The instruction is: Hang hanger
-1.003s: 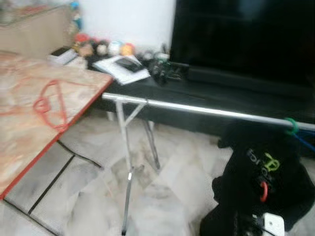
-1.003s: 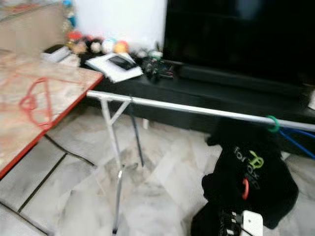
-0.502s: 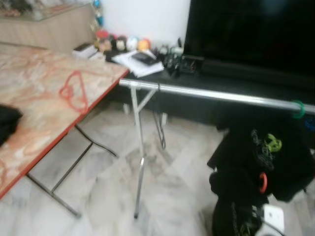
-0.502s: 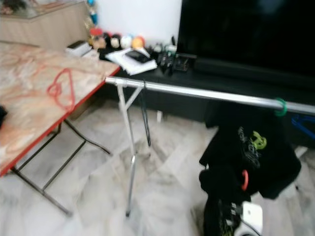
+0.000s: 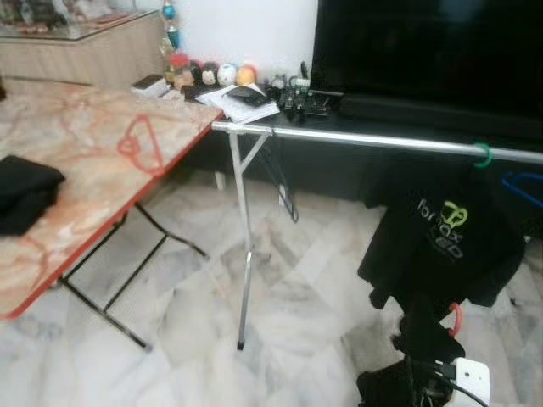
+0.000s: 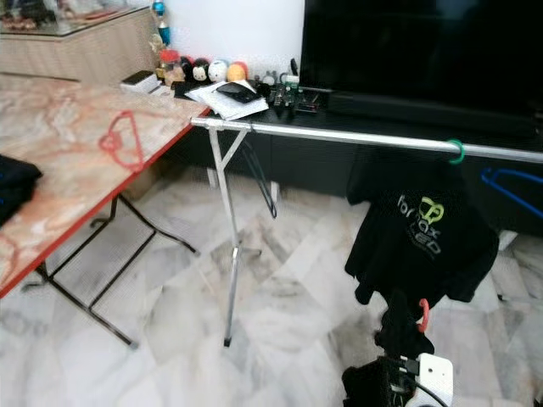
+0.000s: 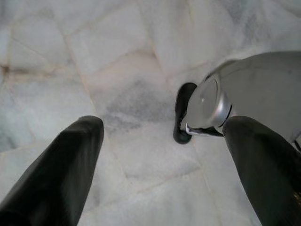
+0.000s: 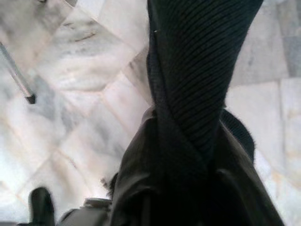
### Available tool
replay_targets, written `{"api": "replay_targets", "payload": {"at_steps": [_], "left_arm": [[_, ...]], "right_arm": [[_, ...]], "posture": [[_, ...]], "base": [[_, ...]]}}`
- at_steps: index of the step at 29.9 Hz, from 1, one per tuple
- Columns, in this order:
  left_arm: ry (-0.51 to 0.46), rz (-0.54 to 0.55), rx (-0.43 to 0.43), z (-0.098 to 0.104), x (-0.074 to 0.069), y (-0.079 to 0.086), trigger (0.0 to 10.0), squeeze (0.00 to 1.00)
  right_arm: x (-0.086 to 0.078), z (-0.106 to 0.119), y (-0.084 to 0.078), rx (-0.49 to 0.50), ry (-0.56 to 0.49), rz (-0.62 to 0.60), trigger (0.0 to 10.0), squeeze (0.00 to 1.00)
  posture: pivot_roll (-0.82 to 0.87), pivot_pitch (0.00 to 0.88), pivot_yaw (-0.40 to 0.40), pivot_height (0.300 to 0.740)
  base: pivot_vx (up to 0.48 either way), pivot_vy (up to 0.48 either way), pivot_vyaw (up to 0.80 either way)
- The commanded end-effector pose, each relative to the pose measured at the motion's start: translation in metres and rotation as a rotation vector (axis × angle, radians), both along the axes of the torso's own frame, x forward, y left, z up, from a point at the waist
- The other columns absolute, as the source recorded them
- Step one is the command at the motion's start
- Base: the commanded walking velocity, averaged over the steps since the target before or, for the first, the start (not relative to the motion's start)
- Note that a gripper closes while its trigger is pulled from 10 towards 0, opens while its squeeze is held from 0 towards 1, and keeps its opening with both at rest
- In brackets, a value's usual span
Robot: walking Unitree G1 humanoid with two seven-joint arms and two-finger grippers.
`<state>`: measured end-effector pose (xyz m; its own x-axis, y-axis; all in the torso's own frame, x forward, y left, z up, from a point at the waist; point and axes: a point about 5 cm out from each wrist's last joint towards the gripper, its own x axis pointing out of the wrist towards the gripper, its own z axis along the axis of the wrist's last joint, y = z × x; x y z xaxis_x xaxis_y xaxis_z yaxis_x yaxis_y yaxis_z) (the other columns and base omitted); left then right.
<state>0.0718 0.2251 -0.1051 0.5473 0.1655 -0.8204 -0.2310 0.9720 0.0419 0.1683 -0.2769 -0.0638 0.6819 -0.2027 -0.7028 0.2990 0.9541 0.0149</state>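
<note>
Over marble floor (image 5: 170, 339), left gripper (image 7: 160, 155) gapes; right gripper (image 8: 188, 155) clenches black garment (image 8: 197, 61) beside rail (image 5: 373, 140).

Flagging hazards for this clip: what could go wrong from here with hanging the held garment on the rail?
The black garment in the right gripper dangles low and may snag the rail's thin leg. Its red hook sticks out clear of the cloth, but it may miss the rail.

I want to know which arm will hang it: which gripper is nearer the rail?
Right. The right gripper, shut on a black garment, sits low under the rail; the left gripper hangs open over the floor.
</note>
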Motion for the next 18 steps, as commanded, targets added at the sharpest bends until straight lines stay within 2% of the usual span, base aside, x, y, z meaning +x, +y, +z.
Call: {"api": "replay_targets", "payload": {"at_steps": [1, 7, 14, 18], "left_arm": [[0.011, 0.014, -0.003, -0.0007, -0.0033, 0.0007, 10.0, 0.0], [0.01, 0.016, -0.003, -0.0007, -0.0034, 0.0007, 10.0, 0.0], [0.009, 0.016, -0.005, -0.0007, -0.0031, 0.0007, 10.0, 0.0], [0.008, 0.017, -0.005, -0.0006, -0.0029, 0.0007, 10.0, 0.0]], "right_arm": [[0.0011, 0.0035, -0.0067, -0.013, -0.02, -0.027, 10.0, 0.0], [0.0008, 0.003, -0.0063, -0.003, -0.018, -0.035, 10.0, 0.0], [0.0008, 0.0029, -0.0062, -0.001, -0.016, -0.037, 10.0, 0.0], [0.0014, 0.0035, -0.0065, -0.008, -0.021, -0.033, 10.0, 0.0]], "posture": [[0.02, 0.0, -0.049, 0.74], [0.02, 0.0, -0.048, 0.74], [0.02, 0.0, -0.047, 0.74], [0.02, 0.0, -0.047, 0.74]], "base": [[-0.33, 0.0, 0.0], [-0.334, 0.0, 0.0], [-0.343, 0.0, -0.67], [-0.345, 0.0, 0.0]]}}
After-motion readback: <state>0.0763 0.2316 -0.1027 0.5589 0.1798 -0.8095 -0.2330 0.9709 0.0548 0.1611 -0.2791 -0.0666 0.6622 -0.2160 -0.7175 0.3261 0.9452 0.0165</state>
